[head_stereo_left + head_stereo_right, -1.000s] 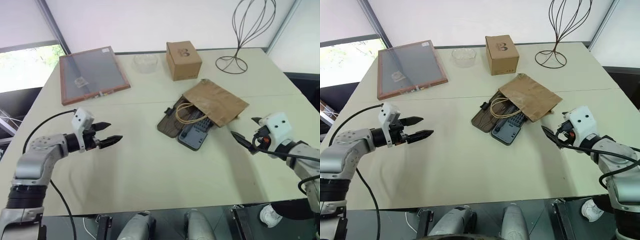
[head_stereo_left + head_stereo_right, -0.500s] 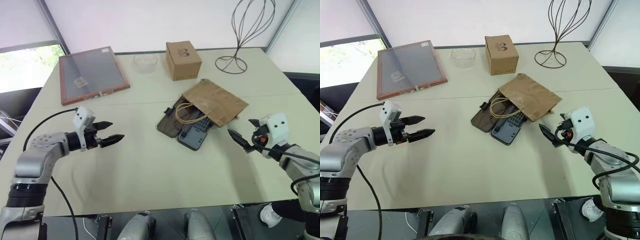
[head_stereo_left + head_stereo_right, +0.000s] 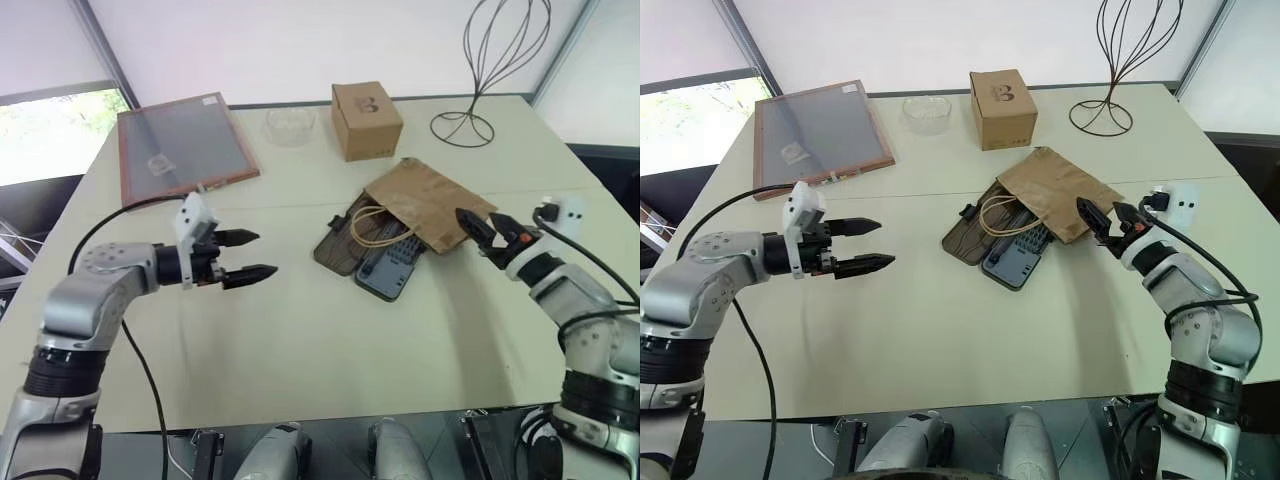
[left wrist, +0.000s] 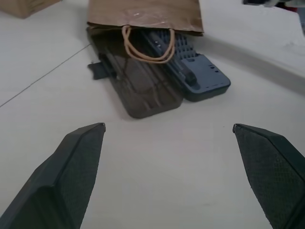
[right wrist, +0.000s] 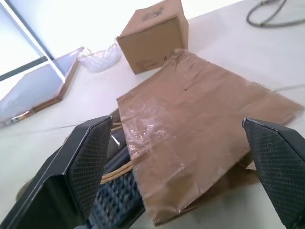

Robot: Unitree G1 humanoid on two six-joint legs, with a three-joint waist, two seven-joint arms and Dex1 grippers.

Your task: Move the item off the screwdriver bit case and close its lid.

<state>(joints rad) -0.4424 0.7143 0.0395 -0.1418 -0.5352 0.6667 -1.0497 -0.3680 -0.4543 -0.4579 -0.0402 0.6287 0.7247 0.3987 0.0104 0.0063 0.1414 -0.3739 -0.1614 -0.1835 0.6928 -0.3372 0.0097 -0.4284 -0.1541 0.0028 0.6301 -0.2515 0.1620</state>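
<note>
The paper bag (image 3: 1058, 195) looks light and floppy, draped over the open screwdriver bit case (image 3: 1012, 265); pinch its free edge; the right gripper (image 3: 1102, 215), fingers apart, hovers just beside it.

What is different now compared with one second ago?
The right end effector moved in toward the paper bag and now hovers open near its right corner. The left end effector advanced toward the screwdriver bit case, also open. Nothing was taken hold of. The bag still lies on the open case.
</note>
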